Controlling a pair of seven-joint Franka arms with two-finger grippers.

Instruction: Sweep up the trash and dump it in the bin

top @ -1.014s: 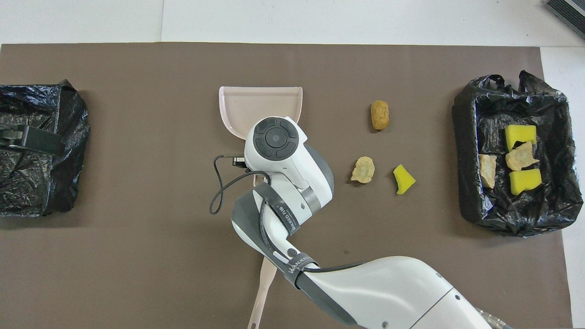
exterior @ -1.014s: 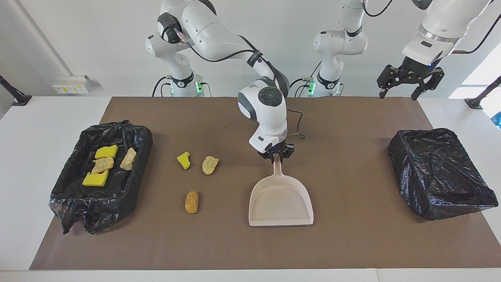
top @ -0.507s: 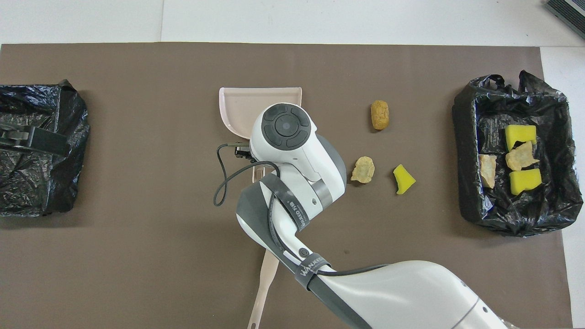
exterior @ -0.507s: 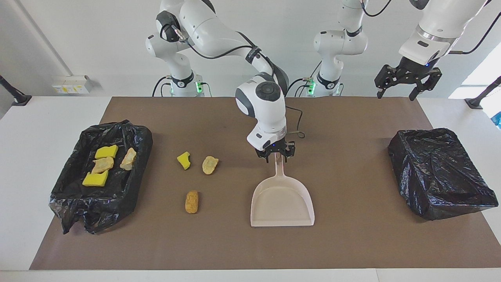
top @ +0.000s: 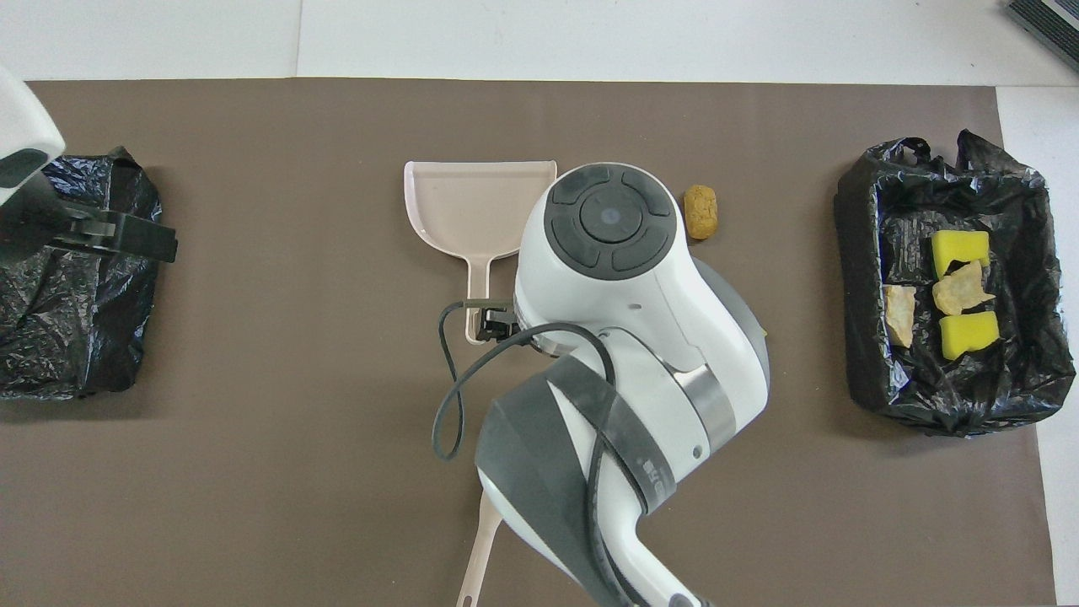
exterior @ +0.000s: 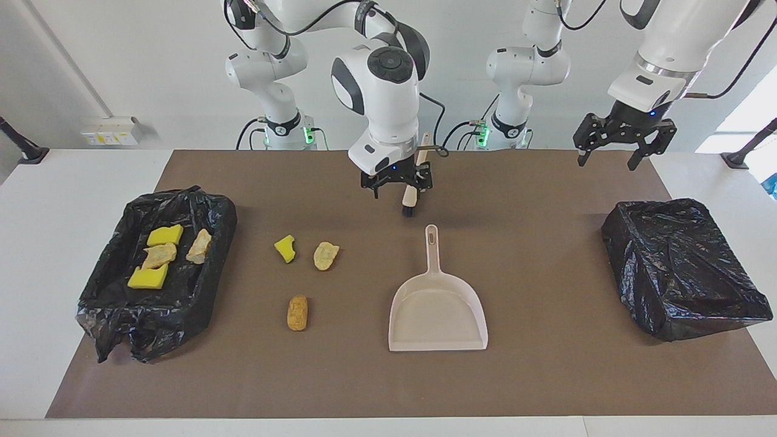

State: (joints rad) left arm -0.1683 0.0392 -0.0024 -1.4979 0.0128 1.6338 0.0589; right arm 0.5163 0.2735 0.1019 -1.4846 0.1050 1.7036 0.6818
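Now that it has let go, right claw [exterior: 397, 182] hangs raised with its fingers spread and nothing in them, over the brown mat [exterior: 546, 376] just nearer the robots than the dustpan [exterior: 437, 312] handle. A brush [exterior: 414, 176] lies on the mat just by it, not gripped, long axis running roughly toward the robots, bristle end toward the dustpan.

The dustpan sits flat on the mat, handle pointing at the robots, mouth pointing away.

Loose trash, toward the right arm's end from the dustpan:
- orange lump [exterior: 297, 312]: long axis runs toward/away from the robots, level with the pan body
- tan lump [exterior: 325, 255]: nearer the robots, long axis slightly tilted off that line
- yellow wedge [exterior: 285, 248]: just beside the tan lump, apart from it

Four more pieces [exterior: 159, 256] lie in the black-lined bin [exterior: 212, 209] at the right arm's end.

Left claw [exterior: 619, 142] waits high over the left arm's end, fingers apart, empty, above the black-wrapped box [exterior: 680, 267].

Delta vs one second ago: the right claw was down and clamped on the dustpan handle; it has since released and lifted back toward the robots. The dustpan is barely shifted. The trash has not moved. The left claw has drifted slightly.
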